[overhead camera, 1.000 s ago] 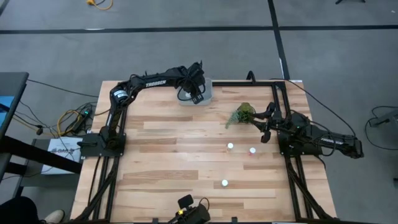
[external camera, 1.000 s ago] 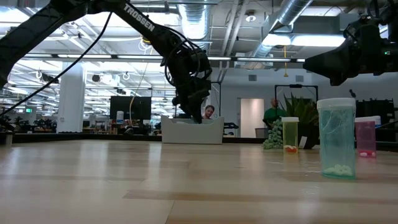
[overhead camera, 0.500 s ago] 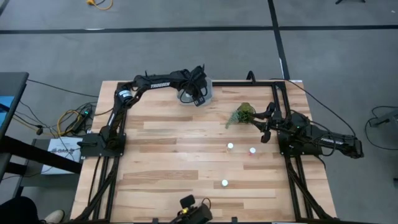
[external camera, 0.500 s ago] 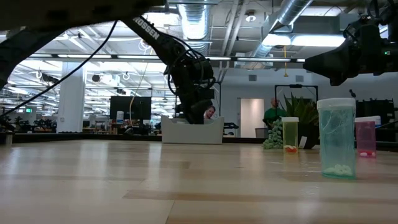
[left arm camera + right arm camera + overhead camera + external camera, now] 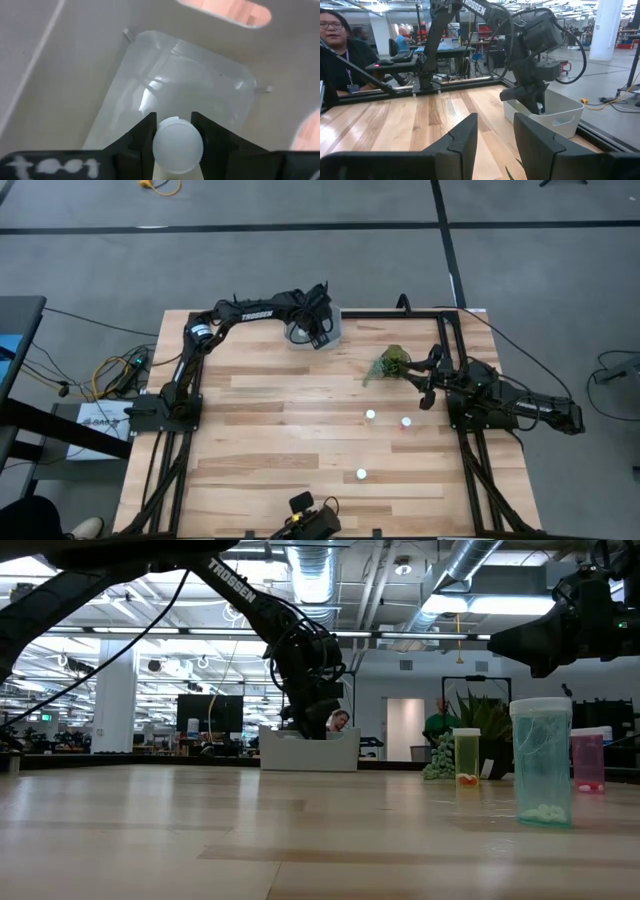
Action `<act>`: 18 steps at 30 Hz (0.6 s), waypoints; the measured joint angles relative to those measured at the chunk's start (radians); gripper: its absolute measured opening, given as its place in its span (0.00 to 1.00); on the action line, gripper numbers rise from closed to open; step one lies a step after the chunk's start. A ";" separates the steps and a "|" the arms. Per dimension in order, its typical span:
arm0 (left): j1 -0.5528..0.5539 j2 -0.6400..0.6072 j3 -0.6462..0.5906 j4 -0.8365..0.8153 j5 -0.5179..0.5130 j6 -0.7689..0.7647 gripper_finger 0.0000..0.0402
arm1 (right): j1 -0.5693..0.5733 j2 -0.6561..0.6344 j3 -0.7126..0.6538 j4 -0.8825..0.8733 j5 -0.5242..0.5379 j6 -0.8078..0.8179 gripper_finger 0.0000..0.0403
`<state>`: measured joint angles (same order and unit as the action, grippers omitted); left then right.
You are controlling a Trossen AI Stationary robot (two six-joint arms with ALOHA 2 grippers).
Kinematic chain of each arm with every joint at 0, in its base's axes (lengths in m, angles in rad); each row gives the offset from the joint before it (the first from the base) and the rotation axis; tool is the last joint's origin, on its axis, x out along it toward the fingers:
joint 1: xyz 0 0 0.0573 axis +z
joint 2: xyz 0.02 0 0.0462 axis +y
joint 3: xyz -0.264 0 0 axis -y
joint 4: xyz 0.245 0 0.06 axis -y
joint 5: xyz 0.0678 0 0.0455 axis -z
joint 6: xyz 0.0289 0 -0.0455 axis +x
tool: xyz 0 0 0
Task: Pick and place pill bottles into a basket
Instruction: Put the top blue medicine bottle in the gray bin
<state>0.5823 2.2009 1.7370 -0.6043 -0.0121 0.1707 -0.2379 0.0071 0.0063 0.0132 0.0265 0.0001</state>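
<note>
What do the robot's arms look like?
Both arms are dark, nearly black, built from jointed tube sections. The left arm has white TROSSEN lettering on its side and loops of black cable bunched near its gripper, whose two fingers are flat dark blocks. The right arm looks the same, and its gripper has two wide, dark, angular fingers.
</note>
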 joint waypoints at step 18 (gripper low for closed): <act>0.002 0.000 0.000 -0.015 0.000 -0.024 0.43 | 0.000 0.000 0.000 0.000 0.000 0.000 0.30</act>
<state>0.5838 2.2005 1.7370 -0.6193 -0.0117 0.1471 -0.2379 0.0071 0.0063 0.0132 0.0265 0.0002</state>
